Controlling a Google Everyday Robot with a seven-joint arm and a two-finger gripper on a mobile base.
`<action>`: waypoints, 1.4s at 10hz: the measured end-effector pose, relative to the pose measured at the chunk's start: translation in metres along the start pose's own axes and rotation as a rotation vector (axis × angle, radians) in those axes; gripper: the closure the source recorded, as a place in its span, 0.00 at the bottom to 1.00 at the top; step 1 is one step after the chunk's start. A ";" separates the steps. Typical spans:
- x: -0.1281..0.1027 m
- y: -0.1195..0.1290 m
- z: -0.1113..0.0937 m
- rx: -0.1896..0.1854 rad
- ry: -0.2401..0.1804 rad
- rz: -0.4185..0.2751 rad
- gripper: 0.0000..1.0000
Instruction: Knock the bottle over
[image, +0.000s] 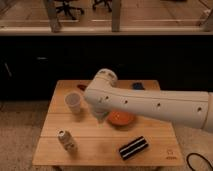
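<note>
The bottle (66, 141) is small and pale grey-beige with a round whitish top. It stands upright near the front left of the wooden table (95, 145). My white arm (150, 102) reaches in from the right across the middle of the table. The gripper (102, 116) hangs below the arm's bend, mostly hidden by it. It is over the table's centre, to the right of and behind the bottle, well apart from it.
A white paper cup (73, 102) stands at the left, behind the bottle. An orange bowl (121, 118) lies under the arm at the centre. A black striped object (133, 147) lies at the front right. A blue thing (138, 86) sits at the back edge.
</note>
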 end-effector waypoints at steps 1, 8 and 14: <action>-0.004 -0.002 0.004 0.001 -0.006 -0.011 0.89; -0.025 -0.008 0.025 0.005 -0.049 -0.037 0.98; -0.057 -0.009 0.060 0.015 -0.091 -0.083 0.98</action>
